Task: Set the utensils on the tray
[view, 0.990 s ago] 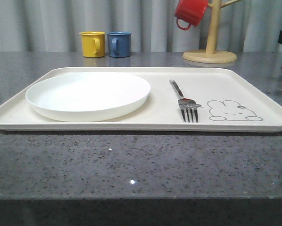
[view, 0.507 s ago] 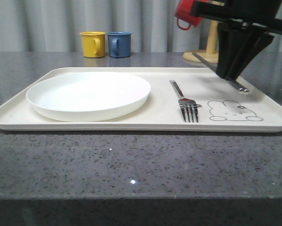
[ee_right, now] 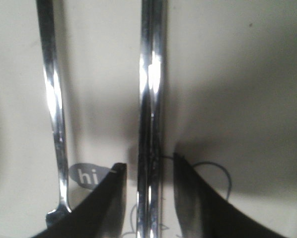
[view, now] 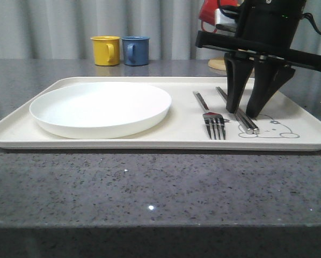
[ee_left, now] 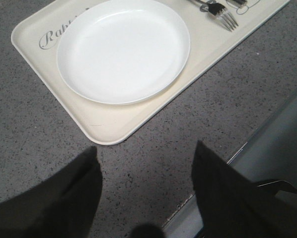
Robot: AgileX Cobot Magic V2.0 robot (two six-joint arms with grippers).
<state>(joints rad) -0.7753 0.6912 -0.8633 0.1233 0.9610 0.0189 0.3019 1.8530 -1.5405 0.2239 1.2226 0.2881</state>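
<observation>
The cream tray (view: 150, 141) holds a silver fork (view: 211, 121) and, just right of it, a pair of silver chopsticks (view: 247, 123) lying flat over the rabbit drawing. My right gripper (view: 242, 113) stands low over the tray, open, one finger on each side of the chopsticks. In the right wrist view the chopsticks (ee_right: 151, 99) run between the dark fingers (ee_right: 109, 198) with a gap on both sides, and the fork handle (ee_right: 51, 89) lies alongside. My left gripper (ee_left: 144, 148) hangs open over bare table near the tray's corner (ee_left: 104, 124).
A round white plate (view: 101, 107) fills the tray's left half. A yellow cup (view: 105, 50) and a blue cup (view: 135, 50) stand behind the tray. A red cup (view: 206, 16) hangs on a wooden stand (view: 219, 63) behind my right arm. The table's front edge (ee_left: 248, 144) is close to my left gripper.
My right arm came in from the upper right carrying the chopsticks and dropped to the tray. The chopsticks now lie flat beside the fork and the jaws have parted.
</observation>
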